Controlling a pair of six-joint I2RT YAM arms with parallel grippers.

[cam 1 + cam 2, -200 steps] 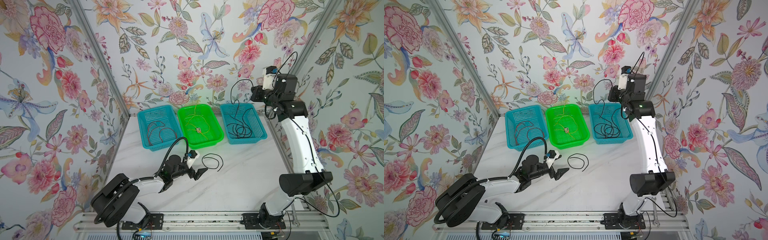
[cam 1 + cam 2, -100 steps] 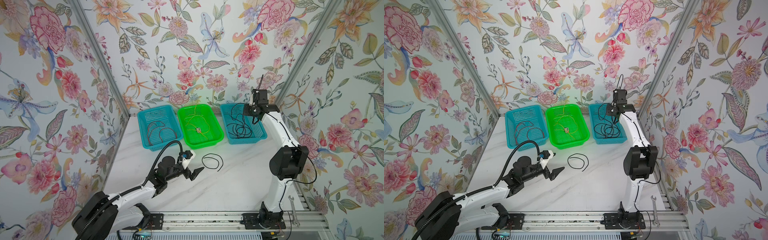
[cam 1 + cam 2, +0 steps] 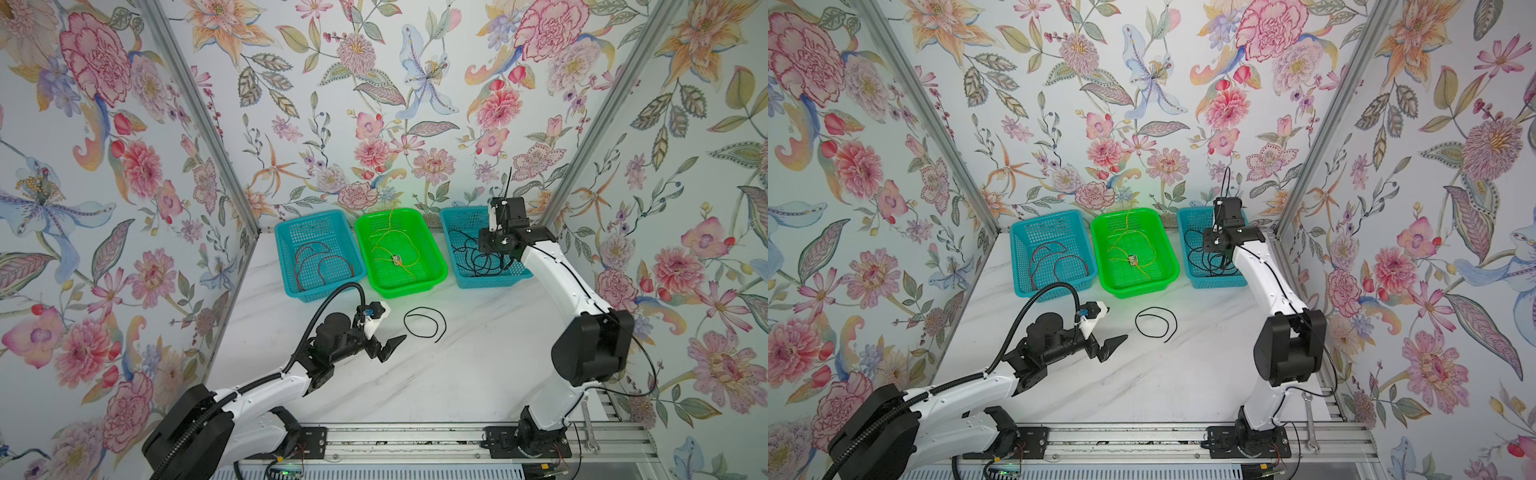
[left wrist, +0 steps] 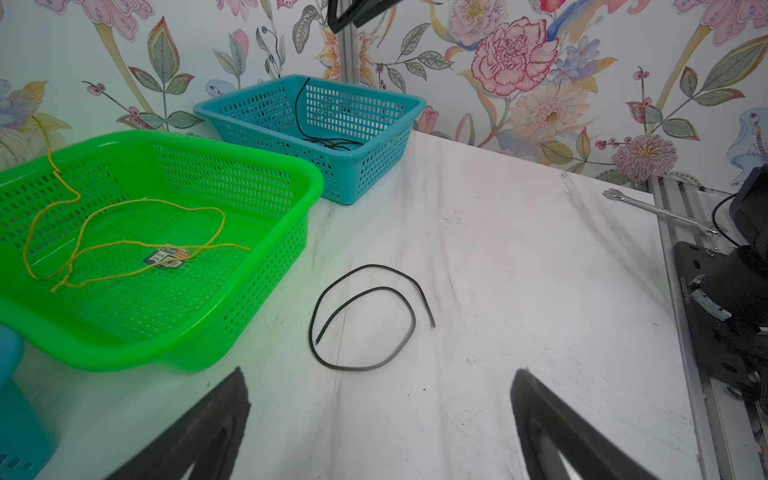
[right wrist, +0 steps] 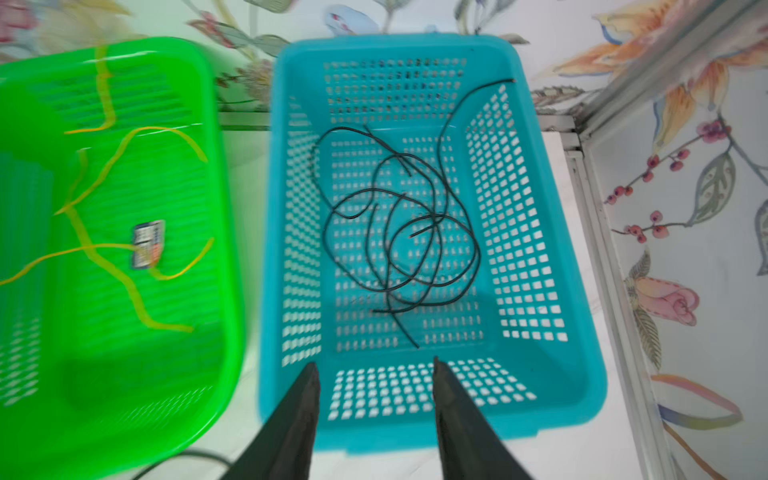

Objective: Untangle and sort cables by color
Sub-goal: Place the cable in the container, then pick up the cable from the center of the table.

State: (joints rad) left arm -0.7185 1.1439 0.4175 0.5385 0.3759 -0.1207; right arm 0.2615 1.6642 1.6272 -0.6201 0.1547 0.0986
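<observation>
One loose black cable (image 3: 424,324) (image 3: 1156,324) lies curled on the white table in front of the green basket (image 3: 436,272). My left gripper (image 3: 392,347) (image 4: 379,371) is open just short of this cable (image 4: 365,320), with nothing between its fingers. Red cables (image 3: 320,259) lie in the left blue basket (image 3: 291,266). Yellow cables (image 3: 395,249) lie in the green basket. Several black cables (image 5: 399,241) are piled in the right blue basket (image 5: 582,374). Above this basket's near end hangs my right gripper (image 5: 374,361), open and holding nothing.
The three baskets stand in a row along the back wall. A wrench (image 4: 660,212) lies by the rail at the table's right edge. The right arm's elbow (image 3: 592,345) hangs over the right side of the table. Floral walls close in three sides.
The right arm came down from high over the right blue basket, and its jaws parted. The black cable it dangled now lies in that basket. The left gripper has barely moved.
</observation>
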